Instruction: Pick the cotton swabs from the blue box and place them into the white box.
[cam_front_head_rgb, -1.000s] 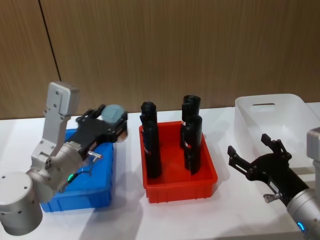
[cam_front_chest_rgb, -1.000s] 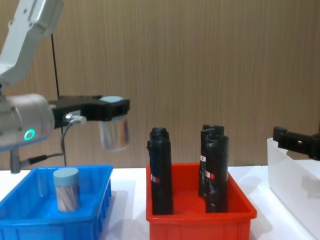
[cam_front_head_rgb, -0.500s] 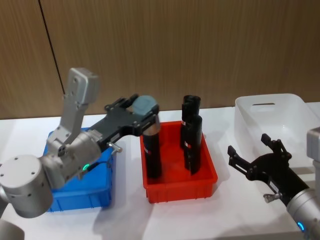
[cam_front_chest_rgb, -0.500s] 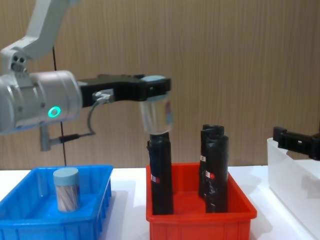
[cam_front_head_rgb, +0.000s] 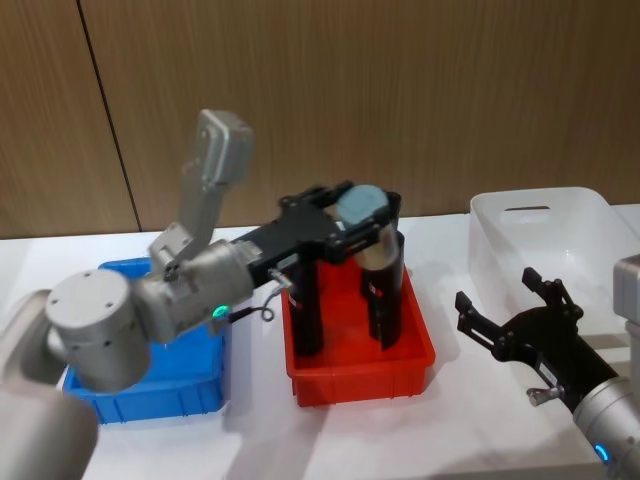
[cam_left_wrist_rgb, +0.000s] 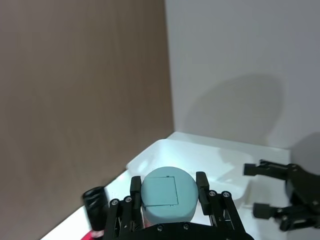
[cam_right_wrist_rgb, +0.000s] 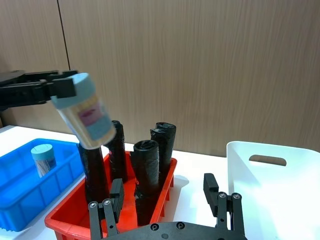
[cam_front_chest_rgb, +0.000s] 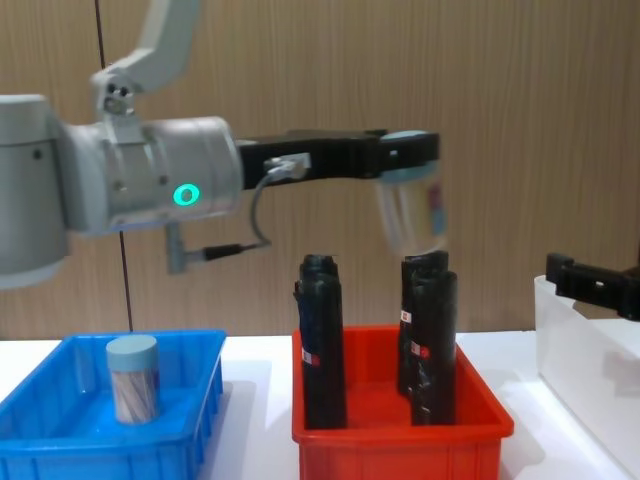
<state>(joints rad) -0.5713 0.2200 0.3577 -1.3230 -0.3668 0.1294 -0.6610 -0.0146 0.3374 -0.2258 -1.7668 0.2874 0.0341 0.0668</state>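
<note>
1. My right pincer (cam_front_head_rgb: 497, 287) hangs nearest me at 2 o'clock. Its fingers are spread and pinch nothing, and it sits just short of the white box (cam_front_head_rgb: 540, 235).
2. At 10 o'clock the blue box (cam_front_chest_rgb: 60, 452) holds a spare jar (cam_front_chest_rgb: 132, 378), standing upright with its lid on top.
3. At 12 o'clock the red bin (cam_front_chest_rgb: 400, 448) carries black rolls (cam_front_chest_rgb: 322, 340), all standing on end.
4. Above that bin my left pincer (cam_front_chest_rgb: 408, 158) reaches across from 10 o'clock, pinching the held jar (cam_front_chest_rgb: 412, 215) at its lid end. The jar hangs tilted over the right-hand rolls.
5. Farthest out at 1 o'clock is the white box's far wall with its handle slot.
</note>
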